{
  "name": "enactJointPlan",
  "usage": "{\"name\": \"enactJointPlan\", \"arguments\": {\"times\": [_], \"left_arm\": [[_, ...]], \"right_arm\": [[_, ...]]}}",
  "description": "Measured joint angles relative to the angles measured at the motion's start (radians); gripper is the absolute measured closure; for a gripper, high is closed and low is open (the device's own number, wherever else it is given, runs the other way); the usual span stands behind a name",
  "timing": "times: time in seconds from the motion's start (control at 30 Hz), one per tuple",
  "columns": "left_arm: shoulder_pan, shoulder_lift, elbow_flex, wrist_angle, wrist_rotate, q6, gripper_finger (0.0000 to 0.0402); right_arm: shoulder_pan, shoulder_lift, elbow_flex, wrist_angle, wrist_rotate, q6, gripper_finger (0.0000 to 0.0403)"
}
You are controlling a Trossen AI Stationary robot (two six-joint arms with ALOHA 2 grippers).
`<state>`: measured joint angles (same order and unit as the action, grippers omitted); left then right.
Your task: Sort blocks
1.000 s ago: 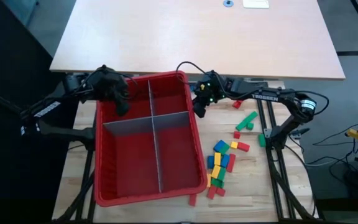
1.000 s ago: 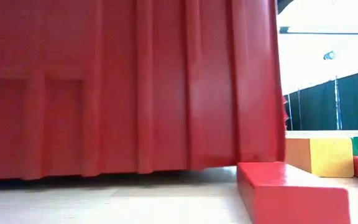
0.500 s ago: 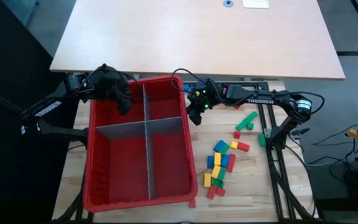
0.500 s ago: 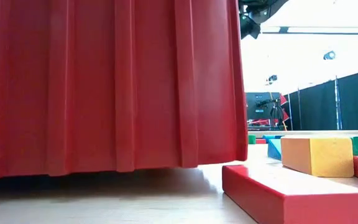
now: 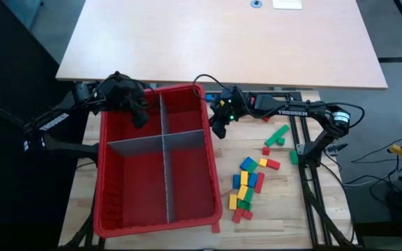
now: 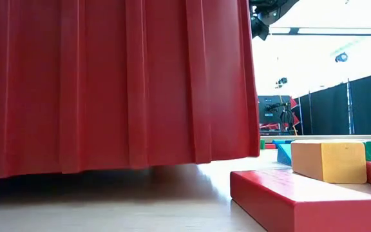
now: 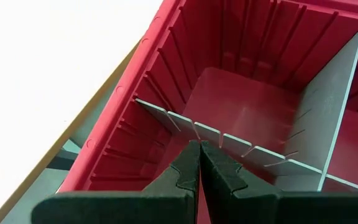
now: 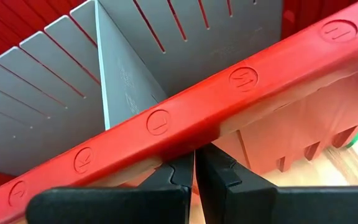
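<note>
Bin (image 5: 110, 209) slid left off the blocks (image 5: 246, 183); both grippers, left gripper (image 7: 199, 163) and right gripper (image 8: 194, 163), jaws pressed together, the left over its inside, the right at its rim; positioning step, next open toward blocks.

Our two arms are dark, with black cables; the right arm (image 5: 285, 109) says TROSSEN in white.

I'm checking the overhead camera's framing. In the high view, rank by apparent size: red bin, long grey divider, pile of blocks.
1. Red bin, clearly largest.
2. Pile of blocks, a loose cluster.
3. Long grey divider, a thin strip.
The last two are close: the divider is longer, the pile wider.
</note>
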<state>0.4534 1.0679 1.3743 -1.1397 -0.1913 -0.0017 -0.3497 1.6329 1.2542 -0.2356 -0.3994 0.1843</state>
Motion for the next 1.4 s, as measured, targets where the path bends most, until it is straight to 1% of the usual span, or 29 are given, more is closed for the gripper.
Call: {"name": "enactJointPlan", "arguments": {"times": [0.17,0.3,0.7,0.77,0.9,0.97,1.07,1.17,1.4], "left_arm": [[0.000,0.000,0.000,0.029,0.001,-0.008,0.0402],[-0.001,0.000,0.000,0.036,0.025,-0.010,0.0402],[-0.001,0.000,0.000,0.041,0.027,-0.018,0.0402],[-0.001,0.000,0.000,0.058,0.057,-0.037,0.0402],[-0.002,0.006,0.000,0.112,0.183,-0.050,0.0402],[-0.006,0.016,0.000,0.117,0.225,-0.053,0.0402],[-0.011,0.040,0.000,0.104,0.228,-0.053,0.0402],[-0.012,0.061,0.000,0.102,0.228,-0.045,0.0402],[-0.012,0.093,0.000,0.102,0.228,0.006,0.0401]], "right_arm": [[0.006,0.000,0.039,-0.005,-0.007,0.000,0.0403],[0.007,0.000,0.058,-0.002,-0.008,0.001,0.0403],[0.022,0.000,0.061,-0.016,-0.047,0.018,0.0403],[0.024,0.000,0.061,-0.017,-0.047,0.023,0.0403],[0.025,0.000,0.061,-0.017,-0.052,0.027,0.0403],[0.025,0.000,0.061,-0.018,-0.053,0.027,0.0403],[0.026,0.000,0.061,-0.021,-0.060,0.033,0.0403],[0.030,0.000,0.061,-0.014,-0.100,0.044,0.0403],[0.075,-0.007,0.061,-0.034,-0.124,0.044,0.0403]]}}
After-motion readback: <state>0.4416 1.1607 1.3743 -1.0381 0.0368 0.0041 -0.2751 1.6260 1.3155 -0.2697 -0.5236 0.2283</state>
